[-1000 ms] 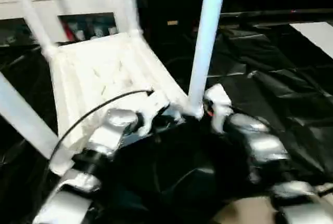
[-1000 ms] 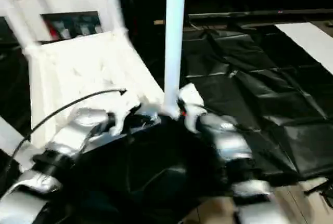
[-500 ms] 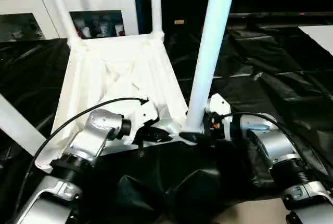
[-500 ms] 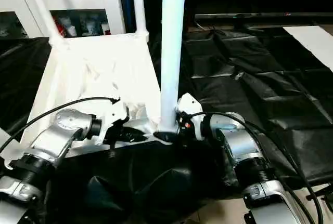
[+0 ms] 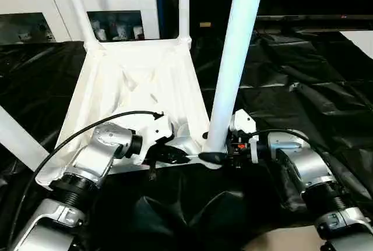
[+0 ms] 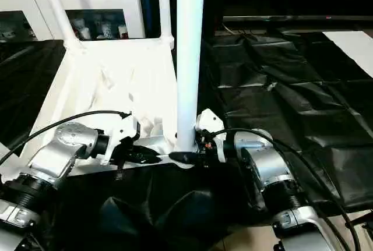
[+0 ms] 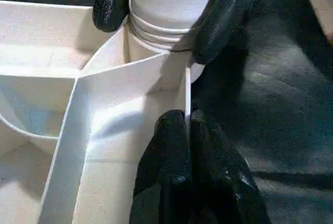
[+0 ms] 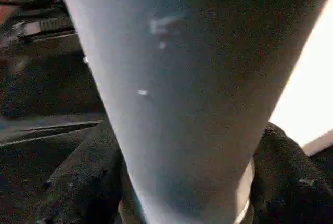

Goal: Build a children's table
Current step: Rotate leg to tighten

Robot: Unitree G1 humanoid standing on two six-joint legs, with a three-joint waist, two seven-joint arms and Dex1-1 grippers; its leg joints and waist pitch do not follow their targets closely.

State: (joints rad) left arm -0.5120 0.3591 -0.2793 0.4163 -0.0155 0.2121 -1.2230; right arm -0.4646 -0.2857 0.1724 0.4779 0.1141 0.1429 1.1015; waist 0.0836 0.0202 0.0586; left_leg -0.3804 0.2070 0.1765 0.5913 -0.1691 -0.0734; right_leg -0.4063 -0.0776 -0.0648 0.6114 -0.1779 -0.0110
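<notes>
The left claw (image 7: 187,130) is clenched on the tabletop's (image 5: 134,88) near rim. Beside it, the right claw (image 7: 166,5) grasps the base of the near leg (image 5: 233,59) at its corner socket. The tabletop lies underside-up on black sheeting (image 5: 303,76), far legs (image 5: 78,6) upright.

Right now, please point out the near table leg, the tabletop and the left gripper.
near table leg (image 5: 233,59), left eye view, middle of its shaft
tabletop (image 5: 134,88), left eye view, ribbed underside
left gripper (image 7: 187,125), left wrist view, fingertips pinching the tabletop's edge

Right tool (image 5: 214,156) has closed around the leg (image 5: 233,64)
</notes>
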